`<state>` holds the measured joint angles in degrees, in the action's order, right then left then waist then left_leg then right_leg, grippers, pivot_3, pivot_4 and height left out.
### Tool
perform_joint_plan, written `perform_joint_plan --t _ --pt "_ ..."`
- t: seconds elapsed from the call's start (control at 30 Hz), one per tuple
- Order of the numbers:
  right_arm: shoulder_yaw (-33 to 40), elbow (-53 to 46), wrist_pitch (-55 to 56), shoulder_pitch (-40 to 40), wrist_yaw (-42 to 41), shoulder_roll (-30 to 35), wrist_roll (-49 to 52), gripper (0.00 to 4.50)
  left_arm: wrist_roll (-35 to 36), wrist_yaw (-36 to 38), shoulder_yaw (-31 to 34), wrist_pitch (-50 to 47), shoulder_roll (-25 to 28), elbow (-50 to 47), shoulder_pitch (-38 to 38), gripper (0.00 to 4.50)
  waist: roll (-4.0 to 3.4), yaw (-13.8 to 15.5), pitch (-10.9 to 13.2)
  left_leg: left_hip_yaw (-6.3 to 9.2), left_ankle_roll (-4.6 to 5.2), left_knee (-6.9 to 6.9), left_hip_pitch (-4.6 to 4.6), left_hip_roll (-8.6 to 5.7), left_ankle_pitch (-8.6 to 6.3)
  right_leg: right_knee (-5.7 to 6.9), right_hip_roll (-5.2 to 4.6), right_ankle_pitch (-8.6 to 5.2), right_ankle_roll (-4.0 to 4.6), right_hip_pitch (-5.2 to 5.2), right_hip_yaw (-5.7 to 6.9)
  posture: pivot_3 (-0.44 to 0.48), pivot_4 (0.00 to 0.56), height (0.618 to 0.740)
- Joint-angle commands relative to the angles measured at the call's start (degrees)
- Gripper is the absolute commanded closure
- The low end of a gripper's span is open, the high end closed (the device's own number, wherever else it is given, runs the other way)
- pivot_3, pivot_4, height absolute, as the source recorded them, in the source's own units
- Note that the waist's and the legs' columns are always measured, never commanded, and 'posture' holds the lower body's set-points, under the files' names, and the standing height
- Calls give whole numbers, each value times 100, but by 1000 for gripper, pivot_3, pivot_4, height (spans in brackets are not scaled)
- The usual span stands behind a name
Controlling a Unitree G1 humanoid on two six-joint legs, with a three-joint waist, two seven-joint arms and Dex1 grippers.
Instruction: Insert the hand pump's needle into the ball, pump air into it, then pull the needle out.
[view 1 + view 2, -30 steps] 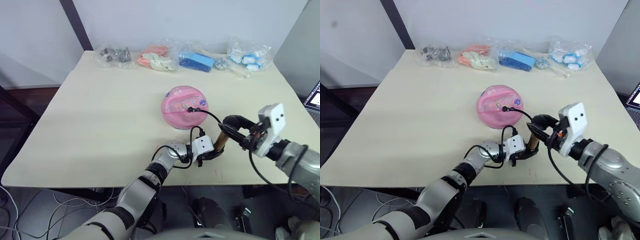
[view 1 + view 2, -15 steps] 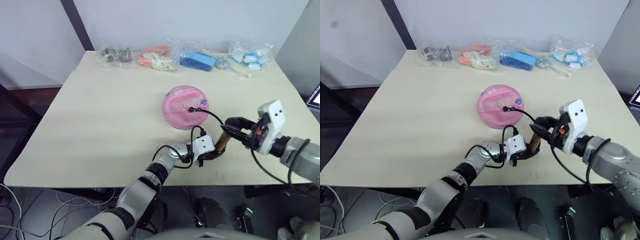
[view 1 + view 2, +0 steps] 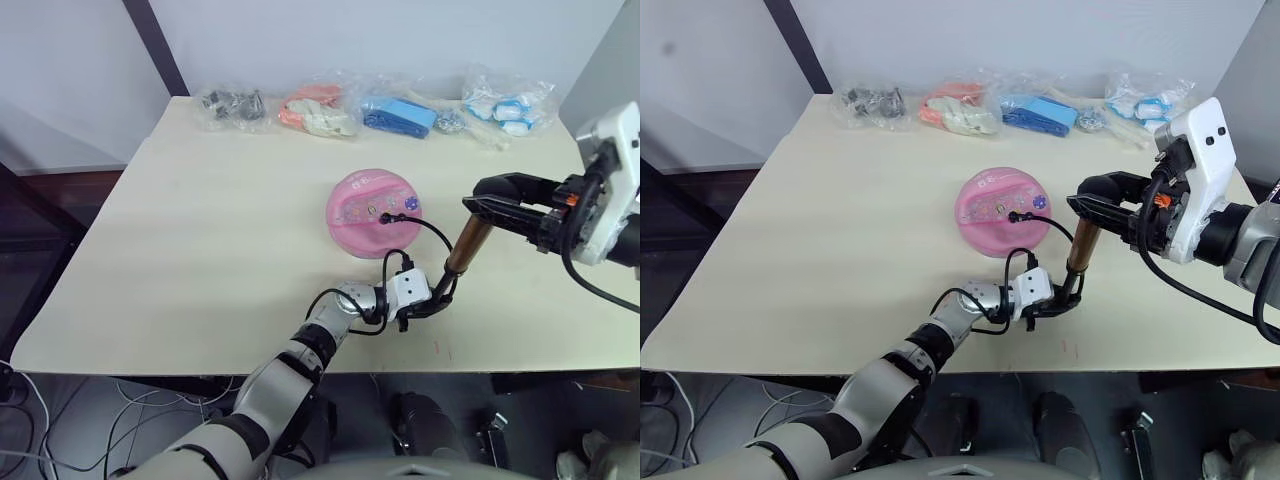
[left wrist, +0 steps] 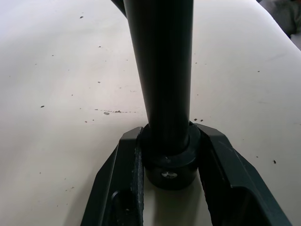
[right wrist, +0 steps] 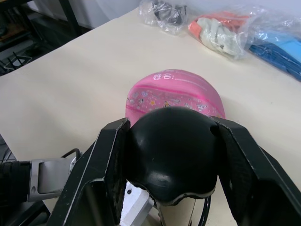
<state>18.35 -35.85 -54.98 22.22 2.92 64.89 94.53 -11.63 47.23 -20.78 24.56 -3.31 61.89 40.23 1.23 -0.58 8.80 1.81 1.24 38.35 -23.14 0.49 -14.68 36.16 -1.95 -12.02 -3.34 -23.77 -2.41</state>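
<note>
Left gripper (image 4: 167, 155): clamped on hand pump (image 3: 466, 243) base, near table (image 3: 200, 230) front edge.
Right gripper (image 5: 171, 141): pinching the T-handle, raised.
Ball (image 3: 372, 212): mid-table, needle (image 3: 385, 217) seated in it.
Risk: hard strokes could tug the hose, unseating the needle.

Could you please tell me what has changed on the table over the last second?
The right gripper, shut on the hand pump's black handle, has risen and drawn back, pulling the handle out and tilting the pump more upright. The left gripper still clamps the pump's base; the needle stays in the ball, and the bags are unmoved.
</note>
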Motion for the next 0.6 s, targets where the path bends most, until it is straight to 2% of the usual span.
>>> perform_joint_plan --t 0.03,0.2,0.5,0.6 --pt "-320 -212 413 -617 103 -530 -1315 2421 -194 75 -134 -135 141 225 -180 3405 1 -5 -7 2 4 -2 10 3 -2 -4 3 -1 -4 9 -1 0 150 740" --pt "-1256 -77 795 -1413 -289 -1156 -2807 2421 -155 99 -109 -193 163 156 -204 3405 66 -7 -55 9 7 -7 31 15 -5 -7 15 -11 6 29 12 0 150 740" --pt "-2455 238 1202 -2216 -747 -2043 -4604 2421 -144 87 -105 -228 178 96 -200 3405 63 -21 -93 14 7 -7 49 17 -5 -7 21 -18 17 35 6 0 150 740" --pt "-2650 312 1312 -2427 -848 -2303 -5012 2421 -138 97 -107 -233 173 86 -204 3405 75 -24 -115 15 7 -9 54 16 -5 -7 20 -18 17 35 3 0 150 740"
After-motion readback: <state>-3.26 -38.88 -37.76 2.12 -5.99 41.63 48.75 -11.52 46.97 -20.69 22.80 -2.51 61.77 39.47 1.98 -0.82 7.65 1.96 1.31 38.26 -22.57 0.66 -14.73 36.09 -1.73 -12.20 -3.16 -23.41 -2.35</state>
